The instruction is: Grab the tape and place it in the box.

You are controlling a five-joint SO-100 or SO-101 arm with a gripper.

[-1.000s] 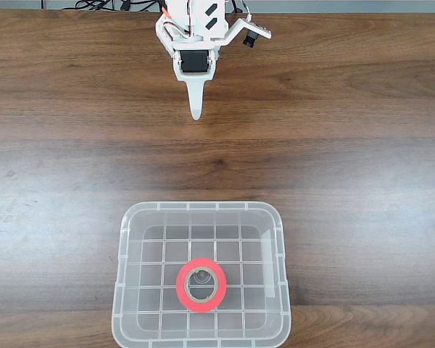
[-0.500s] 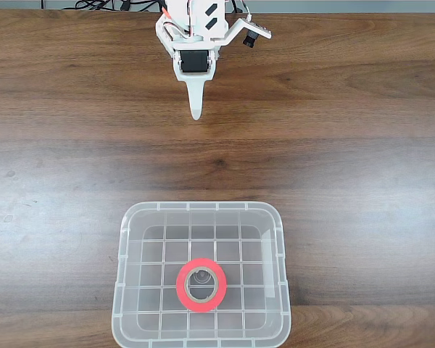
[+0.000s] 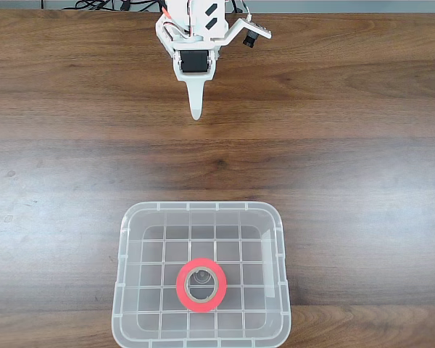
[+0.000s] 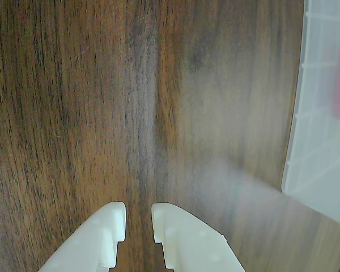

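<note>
A dark brown wooden table (image 3: 348,167) with lengthwise grain fills the scene, and black cables (image 3: 101,6) lie along its far edge at left.

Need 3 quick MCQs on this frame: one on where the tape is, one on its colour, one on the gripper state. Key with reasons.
1. Where is the tape?
A. On the bare table beside the box
B. Inside the box, near the middle of its base
C. Between the gripper's fingers

2. What colour is the roll's outer ring?
A. Red-orange
B. Blue
C. Green

3. What is the gripper doing?
A. Clamped on the tape
B. Holding the box rim
C. Holding nothing, over bare table

Key: 1 B, the fixed view shows the roll lying flat on the grid base. 2 A, red-orange around a grey-beige core. 3 C, the wrist view shows a small empty gap between the fingertips, wood beneath.
</note>
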